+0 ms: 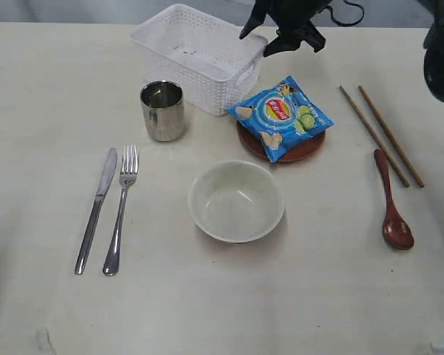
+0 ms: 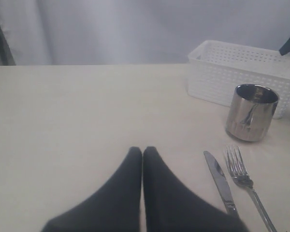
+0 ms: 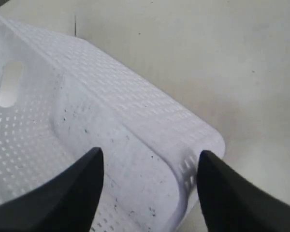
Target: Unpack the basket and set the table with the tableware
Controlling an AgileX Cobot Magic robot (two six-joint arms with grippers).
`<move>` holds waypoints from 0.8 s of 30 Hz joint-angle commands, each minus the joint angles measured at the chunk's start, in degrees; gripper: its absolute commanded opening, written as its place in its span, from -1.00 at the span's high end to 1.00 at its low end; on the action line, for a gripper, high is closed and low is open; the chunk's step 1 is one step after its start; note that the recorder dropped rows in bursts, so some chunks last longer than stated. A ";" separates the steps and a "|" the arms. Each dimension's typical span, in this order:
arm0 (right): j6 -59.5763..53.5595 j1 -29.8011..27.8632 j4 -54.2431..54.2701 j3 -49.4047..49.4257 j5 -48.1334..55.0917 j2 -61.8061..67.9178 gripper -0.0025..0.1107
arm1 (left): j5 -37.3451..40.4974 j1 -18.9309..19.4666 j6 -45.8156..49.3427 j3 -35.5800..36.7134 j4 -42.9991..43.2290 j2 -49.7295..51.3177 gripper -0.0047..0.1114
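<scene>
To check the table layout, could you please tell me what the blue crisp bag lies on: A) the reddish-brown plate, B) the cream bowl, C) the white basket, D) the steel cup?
A: the blue crisp bag lies on the reddish-brown plate, whose rim shows beneath it.

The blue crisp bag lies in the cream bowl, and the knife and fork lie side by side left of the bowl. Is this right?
No. The exterior view shows the blue crisp bag on the reddish-brown plate, not in the cream bowl. The knife and fork are as you say.
</scene>
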 commanded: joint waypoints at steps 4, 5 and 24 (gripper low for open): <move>-0.43 3.29 5.37 -7.11 -7.27 3.92 -0.01 | -0.18 0.13 -0.01 0.14 0.00 -0.20 0.92; -1.02 3.81 6.10 -7.59 -8.32 4.16 -0.01 | -0.18 0.13 -0.01 0.14 0.00 -0.20 0.92; -9.05 -8.36 -15.28 -4.09 8.28 -12.90 -0.01 | -0.18 0.13 -0.01 0.14 0.00 -0.20 0.92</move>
